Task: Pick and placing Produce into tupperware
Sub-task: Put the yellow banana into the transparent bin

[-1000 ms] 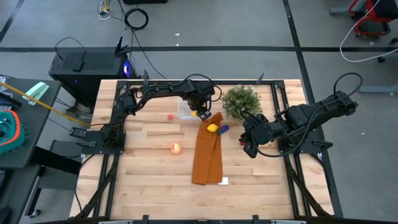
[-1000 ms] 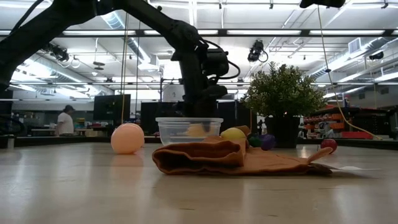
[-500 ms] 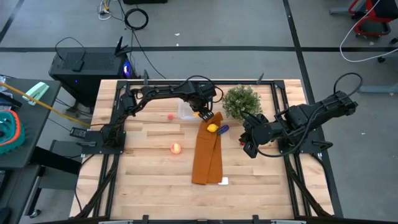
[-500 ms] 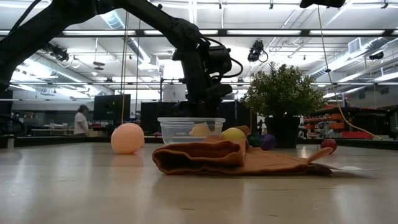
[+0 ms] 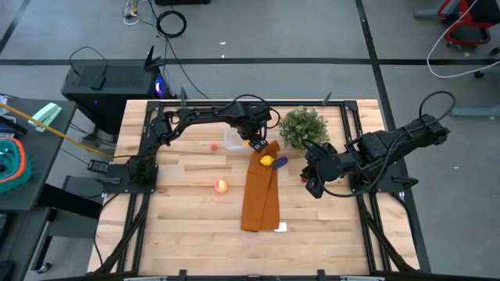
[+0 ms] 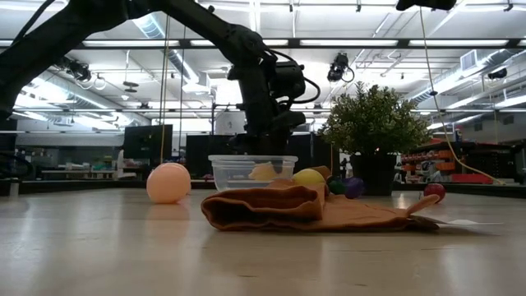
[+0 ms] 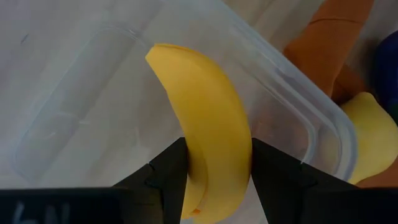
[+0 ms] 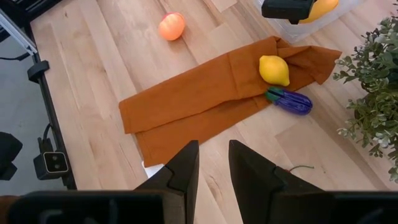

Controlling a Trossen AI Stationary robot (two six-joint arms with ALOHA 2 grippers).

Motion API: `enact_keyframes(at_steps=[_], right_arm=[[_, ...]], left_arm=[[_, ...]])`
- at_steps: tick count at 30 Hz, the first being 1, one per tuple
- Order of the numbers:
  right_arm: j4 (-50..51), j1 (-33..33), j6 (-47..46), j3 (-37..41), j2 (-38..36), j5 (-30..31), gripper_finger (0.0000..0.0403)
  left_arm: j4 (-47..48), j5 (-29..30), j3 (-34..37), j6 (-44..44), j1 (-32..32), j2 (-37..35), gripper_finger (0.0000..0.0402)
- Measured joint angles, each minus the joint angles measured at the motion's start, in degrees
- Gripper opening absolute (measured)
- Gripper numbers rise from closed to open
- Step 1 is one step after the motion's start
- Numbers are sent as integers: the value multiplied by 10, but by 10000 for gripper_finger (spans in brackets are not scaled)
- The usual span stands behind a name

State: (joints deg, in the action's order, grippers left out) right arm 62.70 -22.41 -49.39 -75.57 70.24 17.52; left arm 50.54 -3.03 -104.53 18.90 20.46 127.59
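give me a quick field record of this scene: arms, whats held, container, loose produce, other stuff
left gripper: shut on the banana, holding it over the clear tupperware
right gripper: waiting above the table's right side, holds nothing, fingers a little apart
tupperware contents: no fruit lying in it that shows
lemon: on the orange cloth
eggplant: at the cloth's edge, beside the lemon
peach: alone on bare wood
small red fruit: left of the tupperware
potted plant: right of the tupperware

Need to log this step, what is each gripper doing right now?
Left gripper: shut on the banana, over the tupperware.
Right gripper: open, empty, above the table.
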Motion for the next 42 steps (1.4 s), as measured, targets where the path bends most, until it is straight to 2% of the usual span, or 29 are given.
enact_keyframes(at_steps=[8, 42], right_arm=[[0, 0, -1, 0, 0, 0, 95], [-1, 0, 0, 0, 0, 0, 95]], left_arm=[[23, -1, 0, 0, 10, 10, 172], [-10, 0, 0, 0, 2, 21, 172]])
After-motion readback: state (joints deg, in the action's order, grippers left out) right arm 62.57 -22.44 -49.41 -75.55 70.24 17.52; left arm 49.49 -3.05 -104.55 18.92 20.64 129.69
